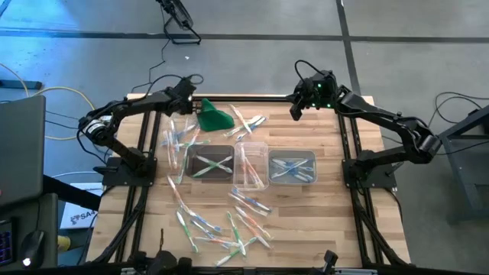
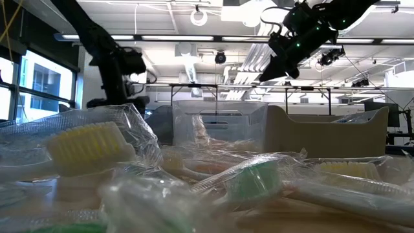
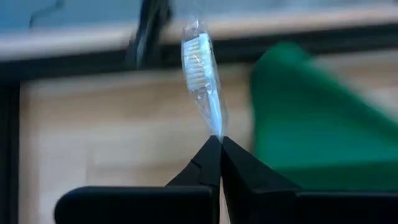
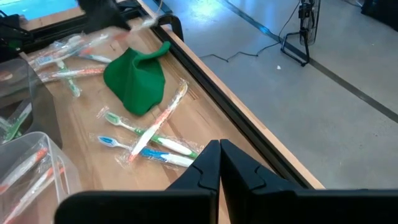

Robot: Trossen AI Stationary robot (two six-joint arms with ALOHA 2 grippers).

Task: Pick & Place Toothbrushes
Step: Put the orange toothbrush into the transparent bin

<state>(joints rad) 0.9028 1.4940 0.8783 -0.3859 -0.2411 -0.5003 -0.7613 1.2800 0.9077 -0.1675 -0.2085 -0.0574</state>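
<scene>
Toothbrush, wrapped, is pinched in the left gripper near the table's far edge, so next comes carrying it to a tub.

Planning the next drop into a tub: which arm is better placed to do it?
Left. The left gripper is already shut on a wrapped toothbrush, lifted near the green cloth. The right gripper is shut, empty, hovering above the table's far edge.

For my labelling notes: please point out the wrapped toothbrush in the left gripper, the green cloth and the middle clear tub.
wrapped toothbrush (image 3: 199, 59), left wrist view, bristle head.
green cloth (image 4: 134, 84), right wrist view, middle.
middle clear tub (image 1: 263, 182), high view, corner rim.
</scene>
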